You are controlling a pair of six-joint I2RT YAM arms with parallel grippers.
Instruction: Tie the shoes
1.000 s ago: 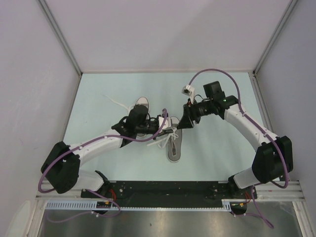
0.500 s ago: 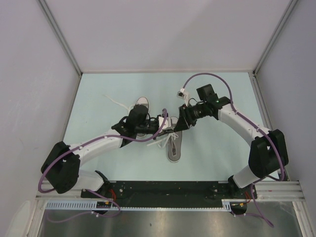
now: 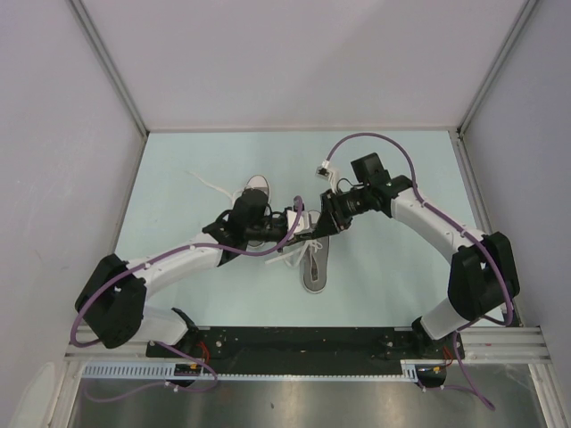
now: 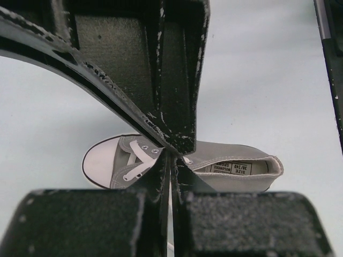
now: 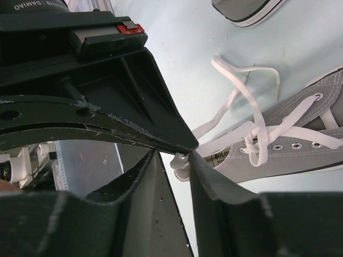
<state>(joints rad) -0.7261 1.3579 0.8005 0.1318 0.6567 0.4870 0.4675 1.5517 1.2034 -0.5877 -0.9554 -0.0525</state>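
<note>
Two grey shoes lie on the pale floor. One shoe (image 3: 315, 266) lies in the middle, toe away from me; the other shoe (image 3: 257, 185) is partly under my left arm. My left gripper (image 3: 301, 230) is above the middle shoe (image 4: 225, 160), shut on a thin white lace (image 4: 170, 227). My right gripper (image 3: 320, 229) is tip to tip with it. In the right wrist view my right gripper (image 5: 175, 155) is slightly open, with a bunched lace end (image 5: 182, 160) between its fingertips, above the shoe (image 5: 300, 139).
A loose loop of white lace (image 5: 252, 91) lies on the floor beside the middle shoe. The other shoe's lace (image 3: 203, 183) trails to the far left. Grey walls stand on three sides. The black base rail (image 3: 303, 343) runs along the near edge.
My right gripper has moved left and a little nearer, closing up to my left gripper over the middle shoe. My left arm has stayed in place.
</note>
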